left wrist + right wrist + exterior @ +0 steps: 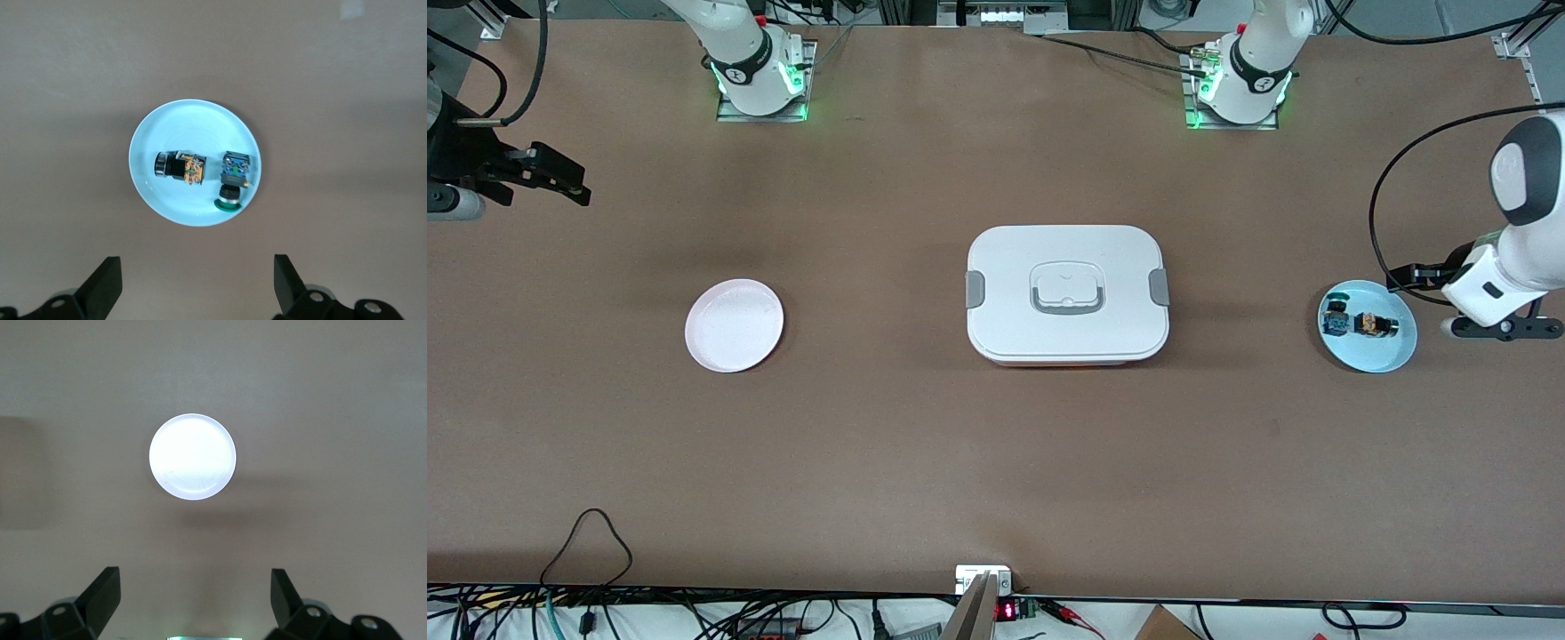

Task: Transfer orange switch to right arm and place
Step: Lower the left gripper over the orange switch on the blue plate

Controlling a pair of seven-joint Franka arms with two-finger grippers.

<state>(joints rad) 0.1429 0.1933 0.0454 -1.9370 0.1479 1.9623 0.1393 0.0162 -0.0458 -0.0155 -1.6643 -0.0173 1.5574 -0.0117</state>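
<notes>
the orange switch (179, 167) lies on its side in the light blue plate (193, 120), touching nothing but the dish, just beside the green-capped switch (233, 180). it looks light, hard and rigid, with a smooth round cap end that would likely roll or slip; the squarer body, where its flat sides run parallel, seems the surer place to pinch, and the narrow gap to its neighbour calls for care. the left hand (193, 287) hangs above the counter (996, 444) with the plate just ahead of its fingertips, its fingers spread wide and empty. the right hand (193, 607), wide open and empty too, waits high over the counter with the white plate (192, 457) ahead of it. the left wrist view shows how each switch is turned, which the front view leaves too small to read; the front view alone shows the closed white lunch box (1067, 293) standing between the two plates.
</notes>
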